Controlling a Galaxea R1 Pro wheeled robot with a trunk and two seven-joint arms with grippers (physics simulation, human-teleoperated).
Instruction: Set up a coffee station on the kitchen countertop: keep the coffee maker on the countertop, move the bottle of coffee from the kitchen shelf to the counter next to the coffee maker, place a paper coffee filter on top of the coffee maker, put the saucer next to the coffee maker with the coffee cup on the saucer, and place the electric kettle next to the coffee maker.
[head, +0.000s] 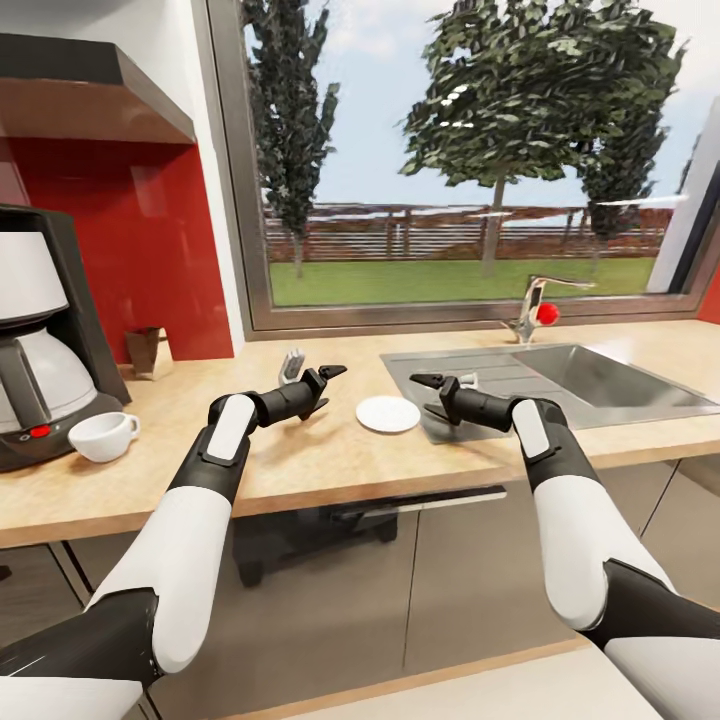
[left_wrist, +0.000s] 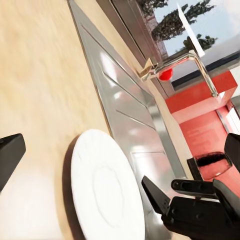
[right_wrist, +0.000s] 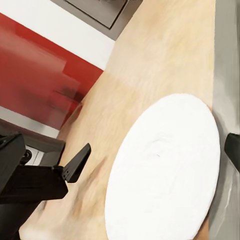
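Note:
The white saucer (head: 388, 414) lies flat on the kitchen countertop (head: 330, 465), just left of the sink's drainboard. My left gripper (head: 325, 388) hovers open to its left. My right gripper (head: 430, 396) hovers open to its right, over the drainboard. Neither touches it. The left wrist view has the saucer (left_wrist: 105, 190) close below, with the right gripper (left_wrist: 172, 192) beyond it. The right wrist view has the saucer (right_wrist: 165, 170) with the left gripper's fingertip (right_wrist: 80, 157) beside it. The coffee maker (head: 40, 340) stands at far left, and the coffee cup (head: 103, 436) rests on the counter in front of it.
A steel sink (head: 610, 380) with a faucet (head: 535, 305) sits at the right under the window. A small tan box (head: 148, 352) stands against the red backsplash. A small pale pointed piece is part of the left gripper. A range hood (head: 90, 95) hangs above the coffee maker.

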